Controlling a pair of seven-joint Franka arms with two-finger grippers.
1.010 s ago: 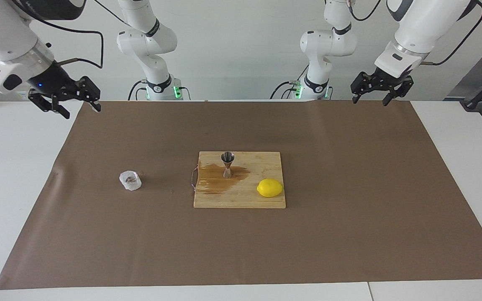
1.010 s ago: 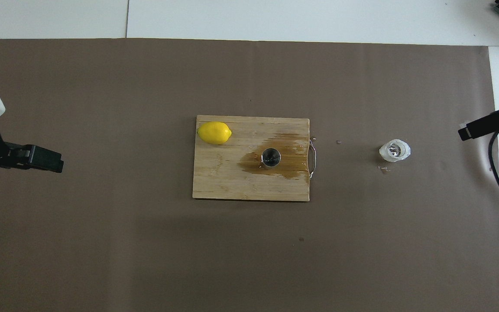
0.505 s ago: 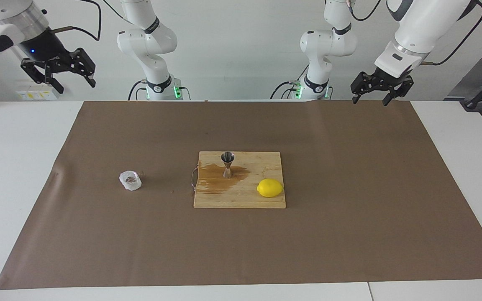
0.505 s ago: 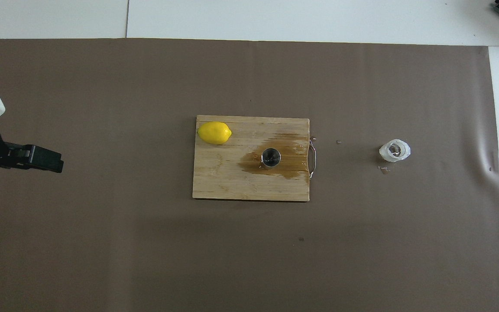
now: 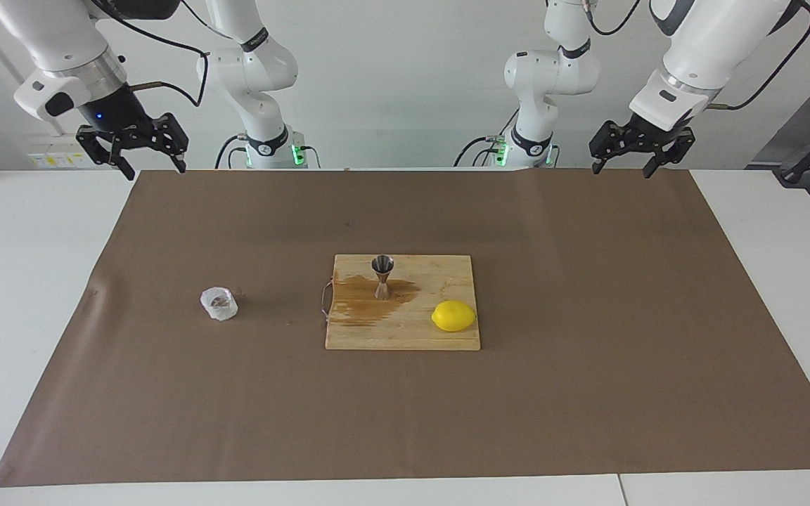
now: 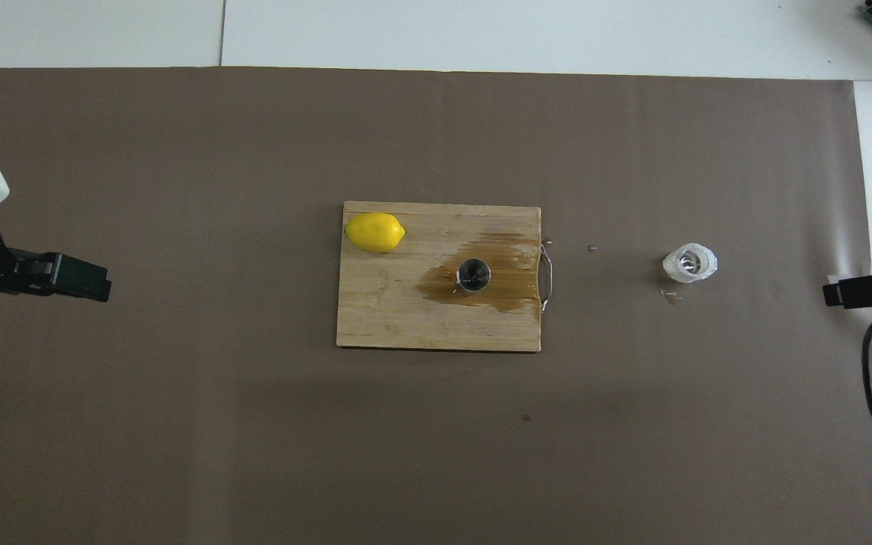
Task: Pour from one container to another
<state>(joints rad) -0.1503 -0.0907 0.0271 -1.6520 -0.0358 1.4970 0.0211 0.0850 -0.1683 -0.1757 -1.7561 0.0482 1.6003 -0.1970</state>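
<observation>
Right gripper [image 5: 143, 150] has swung in toward the mat's [image 5: 588, 281] corner, open, empty; left gripper [image 5: 635, 153] waits open; cup [image 5: 219, 303] stands apart from jigger [image 5: 382, 275]

Steel jigger [image 6: 473, 274] stands upright in a brown puddle [image 6: 500, 278] on the board [image 6: 383, 310].

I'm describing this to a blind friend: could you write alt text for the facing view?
A steel jigger stands in a brown spill on a wooden cutting board beside a lemon, mid-table on brown paper. A crinkled white cup sits toward the right arm's end. Both end effectors, right and left, hang open and empty near the robots.
</observation>
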